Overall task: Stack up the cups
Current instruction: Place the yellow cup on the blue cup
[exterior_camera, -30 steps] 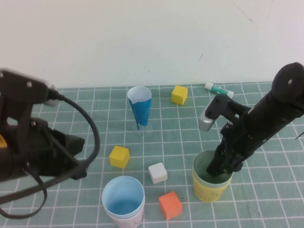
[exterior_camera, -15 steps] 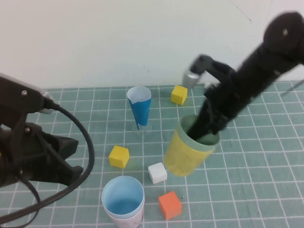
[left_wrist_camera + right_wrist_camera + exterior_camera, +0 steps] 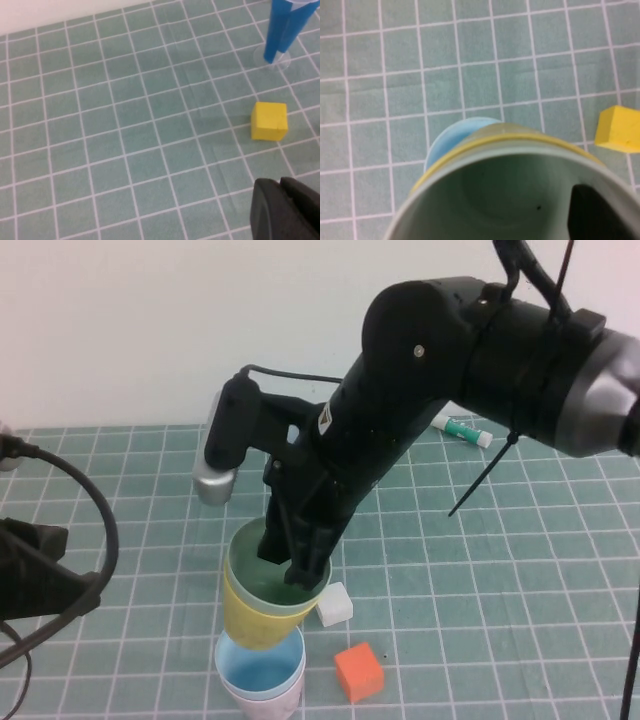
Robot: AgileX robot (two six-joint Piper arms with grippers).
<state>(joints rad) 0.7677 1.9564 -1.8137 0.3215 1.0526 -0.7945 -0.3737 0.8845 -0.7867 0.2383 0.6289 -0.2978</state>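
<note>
My right gripper (image 3: 292, 562) is shut on the wall of the sage green cup (image 3: 252, 562), with one finger (image 3: 592, 212) inside it. The green cup sits nested in the yellow cup (image 3: 255, 622). I hold both, tilted, just above the light blue cup (image 3: 260, 675), which sits nested in the pink cup (image 3: 268, 708) at the table's front. In the right wrist view the green cup (image 3: 495, 192), the yellow rim (image 3: 470, 145) and the blue cup (image 3: 452, 135) below them show. My left gripper (image 3: 280, 200) is shut and empty, high over the mat at the left.
A white cube (image 3: 335, 605) and an orange cube (image 3: 358, 672) lie right of the stack. A yellow cube (image 3: 269, 121) and a dark blue cone (image 3: 284, 27) stand beyond my left gripper. A white-green tube (image 3: 462, 430) lies at the back right. My left arm (image 3: 35, 575) fills the left edge.
My right gripper has lifted the nested yellow and green cups from the right and carried them left, to just above the blue cup. My left arm has drawn back to the left.
</note>
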